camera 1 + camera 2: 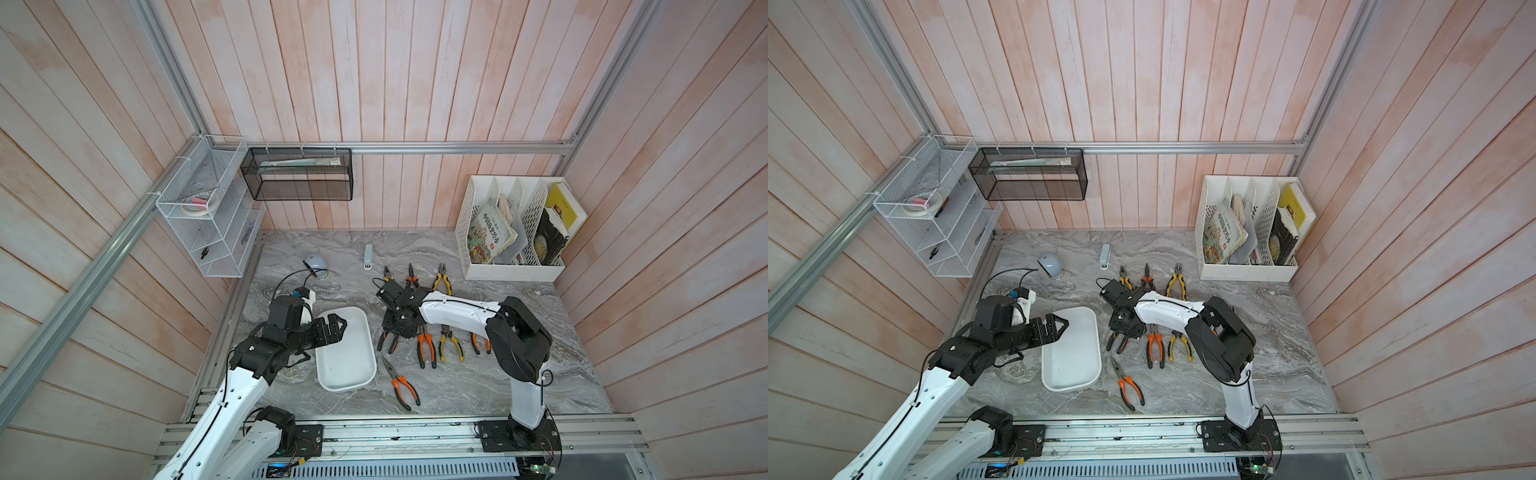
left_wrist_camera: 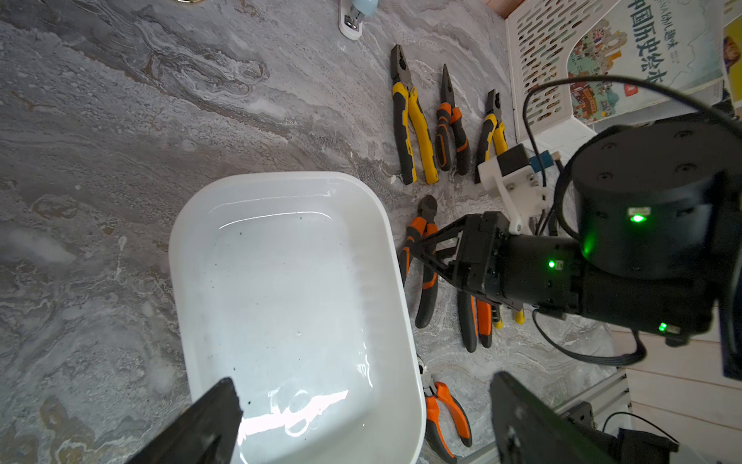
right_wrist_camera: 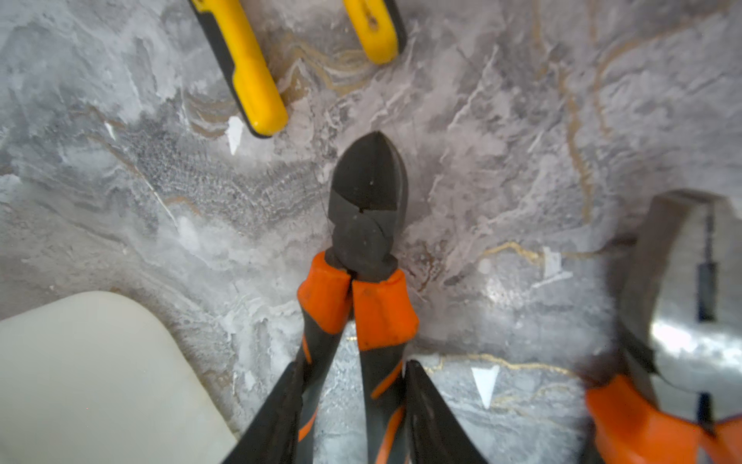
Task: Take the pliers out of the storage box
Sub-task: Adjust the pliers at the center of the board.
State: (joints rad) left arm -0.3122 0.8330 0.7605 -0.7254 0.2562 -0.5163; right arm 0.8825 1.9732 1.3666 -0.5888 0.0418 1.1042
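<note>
The box (image 1: 349,361) is empty and the pliers (image 1: 398,381) lie on the counter (image 1: 457,386) at its 3 o'clock, so the right tool (image 3: 355,363), half-closed astride one orange pair (image 3: 367,209) with grip unclear, may drag it into neighbours or slip; the left tool (image 1: 337,330) gapes empty.

The only words that can be read are on a picture book (image 2: 626,56) that stands in the white file rack (image 2: 538,92). In the left wrist view its cover shows six big dark Chinese signs in a row: 中国历史绘本. Close beside them, in small print, is the word CHINA, and right after it come the small signs 幼儿趣味. A little red label sits near the big signs, but its print is too small to read. In both top views the same book (image 1: 492,235) shows its big signs too, only small and blurry there.
</note>
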